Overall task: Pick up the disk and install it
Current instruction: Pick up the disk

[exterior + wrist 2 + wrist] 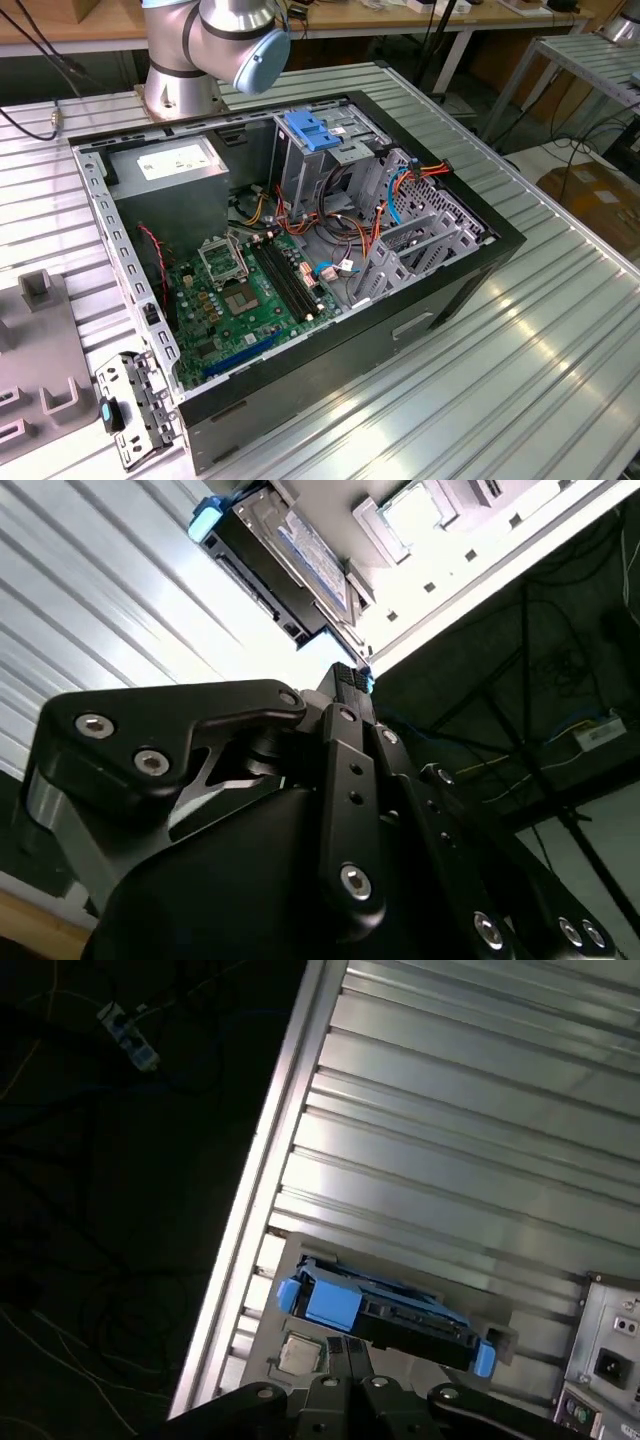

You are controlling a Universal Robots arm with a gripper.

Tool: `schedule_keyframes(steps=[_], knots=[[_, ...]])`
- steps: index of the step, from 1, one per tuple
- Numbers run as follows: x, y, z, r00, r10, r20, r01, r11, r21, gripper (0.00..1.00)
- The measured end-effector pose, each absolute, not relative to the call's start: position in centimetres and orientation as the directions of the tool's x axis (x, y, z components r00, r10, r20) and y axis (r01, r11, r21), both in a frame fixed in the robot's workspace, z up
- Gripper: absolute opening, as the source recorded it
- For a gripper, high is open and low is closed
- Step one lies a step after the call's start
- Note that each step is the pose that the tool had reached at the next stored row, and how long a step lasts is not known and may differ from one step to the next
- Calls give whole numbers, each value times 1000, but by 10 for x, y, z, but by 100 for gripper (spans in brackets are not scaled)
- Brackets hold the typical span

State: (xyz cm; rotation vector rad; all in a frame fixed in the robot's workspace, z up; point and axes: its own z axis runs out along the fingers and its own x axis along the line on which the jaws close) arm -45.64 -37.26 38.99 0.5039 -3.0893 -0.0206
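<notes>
Fingers [336,1350] pressed together, empty, near disk [385,1310] in both wrist views | exterior view: open computer case [330,372]

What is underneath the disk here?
The disk lies on a flat grey plate, which sits on the ribbed metal table. Whatever part of the plate lies directly beneath the disk is covered.

Robotics lab: arm base [180,88] upper left on slatted aluminium bench [520,400], opened computer case [330,372] centre, cabled wooden workbenches [350,22] along top.

Silver arm [200,40], light-blue cap [262,58]; black tool [348,680], silver screws [94,723].
</notes>
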Motion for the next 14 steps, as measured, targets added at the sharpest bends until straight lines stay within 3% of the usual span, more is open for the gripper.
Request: schedule_keyframes(steps=[14], knots=[[-456,-373,390,-791,-612,9,-611,791,15,11]])
